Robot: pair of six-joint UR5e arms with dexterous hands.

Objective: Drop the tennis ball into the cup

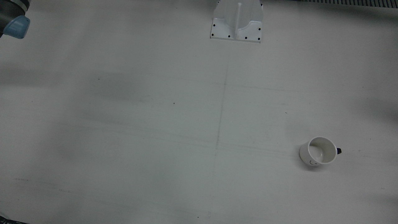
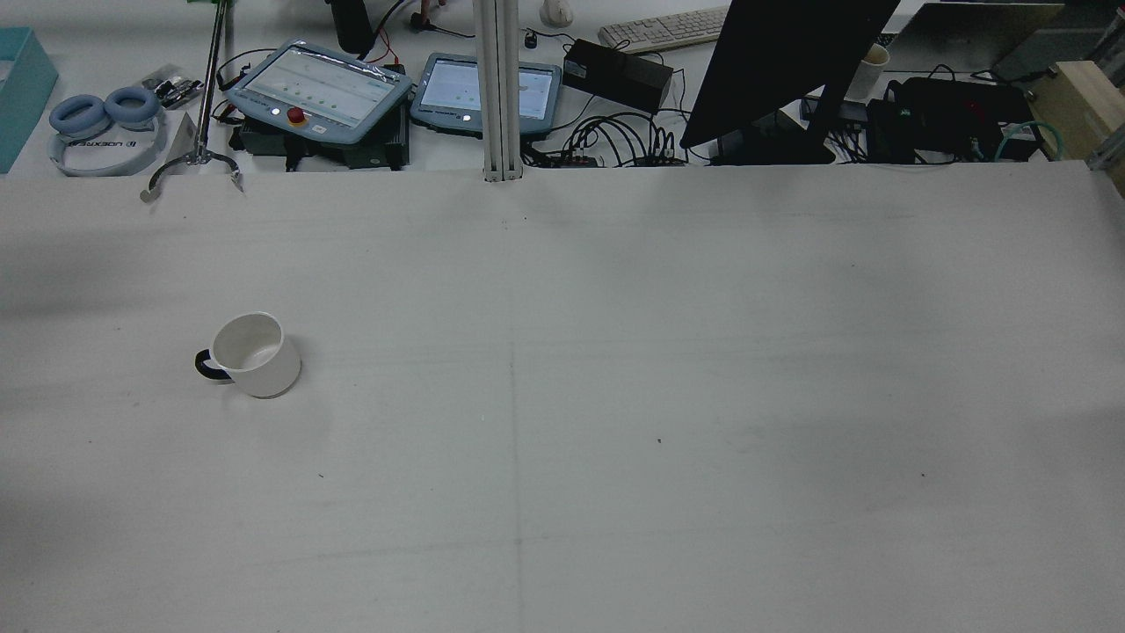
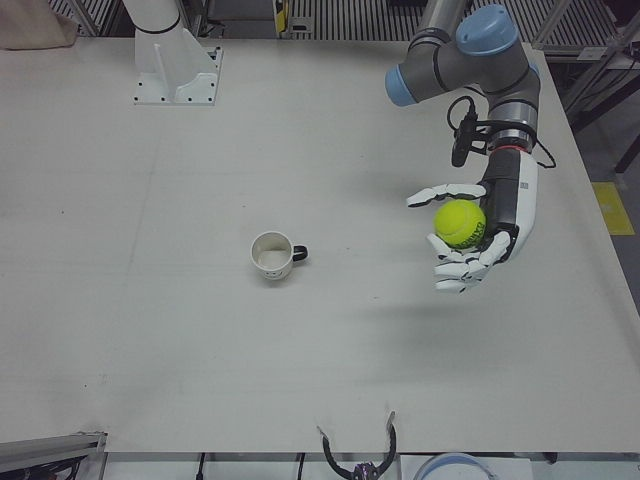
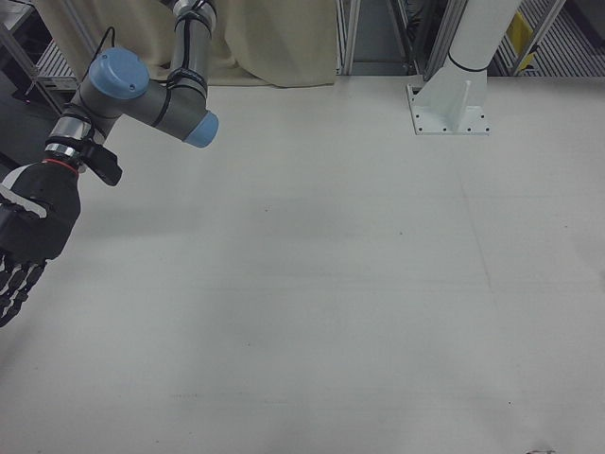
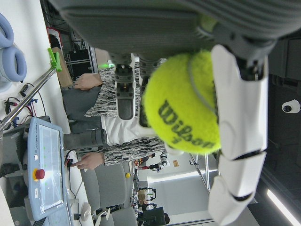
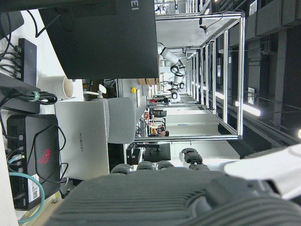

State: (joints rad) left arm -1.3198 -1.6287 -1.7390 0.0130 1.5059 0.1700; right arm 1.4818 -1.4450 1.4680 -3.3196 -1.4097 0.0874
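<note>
Standing upright, cup (image 3: 272, 256) holds nothing; left robot hand (image 3: 476, 231) grips tennis ball (image 3: 459, 224).

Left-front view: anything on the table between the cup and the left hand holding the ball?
Nothing. In the left-front view the stretch of table between the cup and the left hand holding the tennis ball is bare.

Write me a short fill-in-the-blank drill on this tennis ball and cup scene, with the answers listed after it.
1. The tennis ball is held in the robot's ____ hand.
2. The cup stands upright on the table, and inside it holds ____.
3. The cup's handle is coloured ____.
4. The right hand holds ____.

Missing words: left; nothing; black; nothing
</note>
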